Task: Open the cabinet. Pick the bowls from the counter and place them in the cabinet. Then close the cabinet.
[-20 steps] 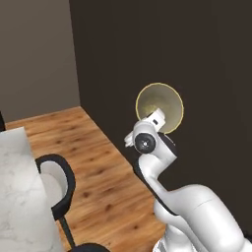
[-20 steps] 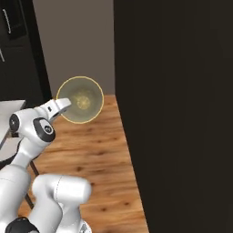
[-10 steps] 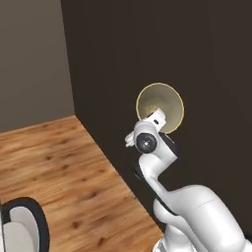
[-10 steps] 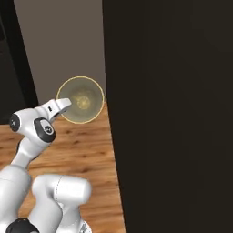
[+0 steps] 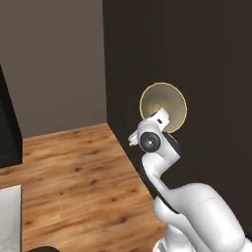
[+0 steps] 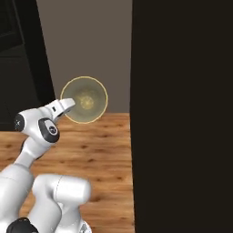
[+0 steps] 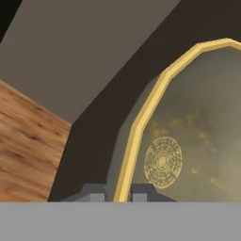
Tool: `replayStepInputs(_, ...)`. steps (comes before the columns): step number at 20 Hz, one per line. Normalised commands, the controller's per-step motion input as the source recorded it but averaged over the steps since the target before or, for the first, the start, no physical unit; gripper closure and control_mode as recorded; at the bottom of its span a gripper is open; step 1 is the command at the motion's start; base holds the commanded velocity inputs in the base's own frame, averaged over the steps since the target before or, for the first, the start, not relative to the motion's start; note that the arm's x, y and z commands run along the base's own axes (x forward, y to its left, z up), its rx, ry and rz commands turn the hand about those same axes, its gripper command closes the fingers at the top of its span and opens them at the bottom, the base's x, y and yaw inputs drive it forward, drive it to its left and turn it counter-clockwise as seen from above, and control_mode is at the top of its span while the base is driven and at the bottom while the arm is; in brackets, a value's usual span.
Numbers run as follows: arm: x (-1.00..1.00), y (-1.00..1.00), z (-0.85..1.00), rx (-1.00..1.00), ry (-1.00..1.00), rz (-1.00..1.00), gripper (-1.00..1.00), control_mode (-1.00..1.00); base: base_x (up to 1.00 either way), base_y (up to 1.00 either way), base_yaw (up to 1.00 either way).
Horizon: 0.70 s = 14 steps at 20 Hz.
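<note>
You've got the grey-green bowl (image 5: 163, 107) up in the air, tipped on edge so its hollow faces back toward the base cameras, yellow rim (image 7: 141, 122) ringing it all round. In the hand view that rim runs straight down between the two finger tips (image 7: 94, 192), so the gripper (image 7: 117, 193) is clenched on the bowl's edge, one finger either side. From the right base camera the bowl (image 6: 84, 100) hangs in front of the grey wall (image 6: 86, 41), with the white arm (image 6: 43, 127) reaching up to it from below. Beside it stands a tall black surface (image 6: 182, 113), plain and dark. Wooden floor (image 5: 74, 177) spreads out below the arm.
</note>
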Motion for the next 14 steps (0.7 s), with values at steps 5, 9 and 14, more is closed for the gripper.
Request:
replayStepInputs(5, 0.0, 0.0, 0.0, 0.0, 0.0, 0.0, 1.0, 1.0, 1.0, 0.03, 0.5)
replayStepInputs(9, 0.0, 0.0, 0.0, 0.0, 0.0, 0.0, 1.0, 1.0, 1.0, -0.02, 0.58)
replayStepInputs(14, 0.0, 0.0, 0.0, 0.0, 0.0, 0.0, 1.0, 1.0, 0.96, -0.2, 0.61)
